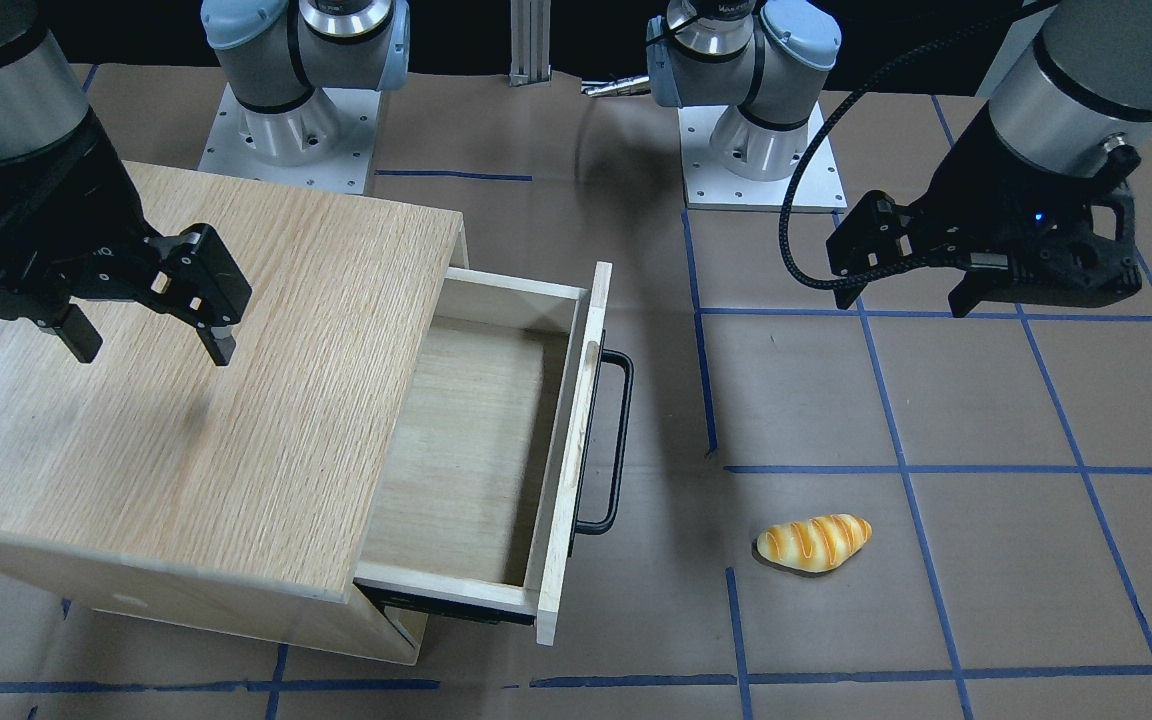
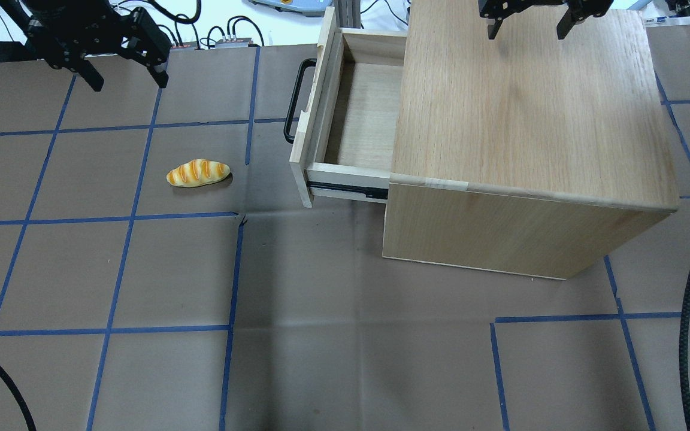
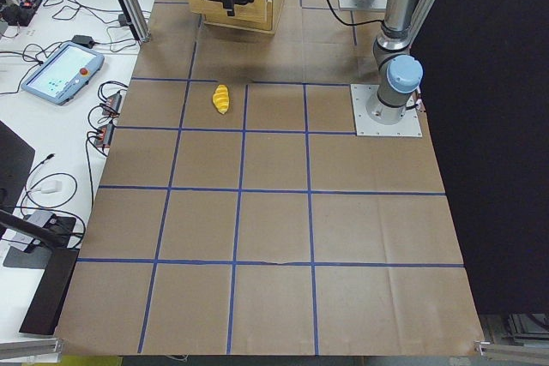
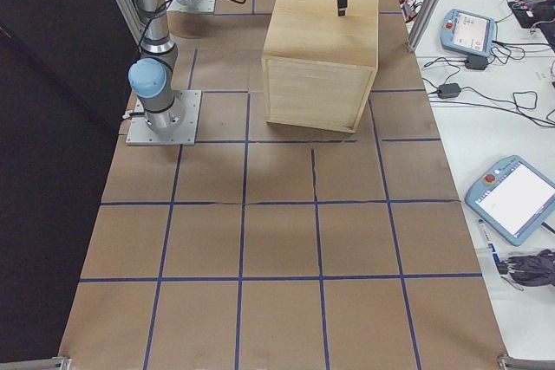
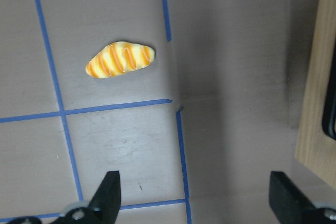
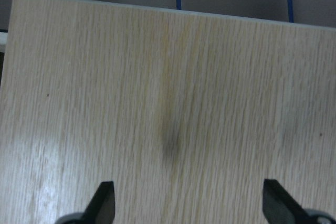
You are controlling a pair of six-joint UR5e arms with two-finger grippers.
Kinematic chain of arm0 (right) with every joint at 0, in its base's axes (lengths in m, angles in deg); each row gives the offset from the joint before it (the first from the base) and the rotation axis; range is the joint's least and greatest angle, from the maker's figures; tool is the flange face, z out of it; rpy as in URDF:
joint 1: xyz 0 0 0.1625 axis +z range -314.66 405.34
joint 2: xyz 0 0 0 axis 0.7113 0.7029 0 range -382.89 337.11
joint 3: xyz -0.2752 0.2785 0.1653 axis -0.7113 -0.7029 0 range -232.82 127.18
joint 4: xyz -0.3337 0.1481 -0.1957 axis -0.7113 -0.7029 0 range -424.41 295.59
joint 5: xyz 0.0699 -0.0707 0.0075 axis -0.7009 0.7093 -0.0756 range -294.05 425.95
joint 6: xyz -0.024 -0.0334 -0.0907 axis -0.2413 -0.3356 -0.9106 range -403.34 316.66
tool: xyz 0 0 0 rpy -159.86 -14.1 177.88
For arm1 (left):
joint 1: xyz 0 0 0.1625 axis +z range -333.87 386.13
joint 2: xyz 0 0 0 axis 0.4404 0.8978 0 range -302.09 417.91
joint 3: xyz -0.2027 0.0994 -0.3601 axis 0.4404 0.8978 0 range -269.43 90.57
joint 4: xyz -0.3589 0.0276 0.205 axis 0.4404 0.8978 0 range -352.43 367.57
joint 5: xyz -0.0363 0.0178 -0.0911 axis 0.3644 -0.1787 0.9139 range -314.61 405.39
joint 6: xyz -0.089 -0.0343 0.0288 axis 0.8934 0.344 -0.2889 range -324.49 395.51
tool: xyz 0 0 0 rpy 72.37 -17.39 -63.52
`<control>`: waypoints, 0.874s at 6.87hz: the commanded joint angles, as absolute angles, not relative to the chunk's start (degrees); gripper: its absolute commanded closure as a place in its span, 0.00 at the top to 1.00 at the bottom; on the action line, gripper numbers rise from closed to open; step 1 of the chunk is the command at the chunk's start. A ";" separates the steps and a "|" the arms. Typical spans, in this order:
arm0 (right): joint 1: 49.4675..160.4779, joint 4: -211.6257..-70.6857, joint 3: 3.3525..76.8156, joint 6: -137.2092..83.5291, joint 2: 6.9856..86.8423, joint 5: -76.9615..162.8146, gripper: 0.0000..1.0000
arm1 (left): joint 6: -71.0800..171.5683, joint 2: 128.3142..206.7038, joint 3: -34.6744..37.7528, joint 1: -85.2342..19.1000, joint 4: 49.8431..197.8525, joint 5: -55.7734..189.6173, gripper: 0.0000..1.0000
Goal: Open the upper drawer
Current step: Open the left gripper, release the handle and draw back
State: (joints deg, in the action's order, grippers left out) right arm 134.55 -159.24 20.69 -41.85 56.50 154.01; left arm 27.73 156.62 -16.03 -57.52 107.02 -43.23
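Observation:
The upper drawer is pulled out of the oak cabinet toward the robot's left; its light-wood box is empty. Its black bar handle faces the open table. In the overhead view the drawer and handle show at the cabinet's left. My left gripper is open and empty, raised over the table well away from the handle; it also shows overhead. My right gripper is open and empty, hovering above the cabinet top.
A toy bread loaf lies on the brown paper between the drawer front and my left gripper; the left wrist view shows it too. Blue tape lines grid the table. One arm base stands behind the cabinet, the other behind the open table.

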 commanded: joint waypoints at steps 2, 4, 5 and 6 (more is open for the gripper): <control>134.55 -159.33 20.65 -41.85 56.47 154.02 1.00 | 30.24 148.55 -4.48 -56.58 106.27 -44.52 0.99; 134.55 -159.24 20.65 -41.85 56.47 154.02 1.00 | 29.63 147.83 -1.72 -56.58 104.26 -44.78 0.99; 134.55 -159.24 20.65 -41.85 56.47 154.02 1.00 | 29.28 148.44 -1.72 -56.58 103.73 -47.05 0.99; 134.55 -159.33 20.65 -41.85 56.47 154.02 1.00 | 29.27 148.88 -1.89 -56.66 103.20 -47.86 0.99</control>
State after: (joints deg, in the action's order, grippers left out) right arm 134.55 -159.26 20.66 -41.85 56.47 154.01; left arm 29.44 148.41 -1.97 -56.60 103.92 -46.52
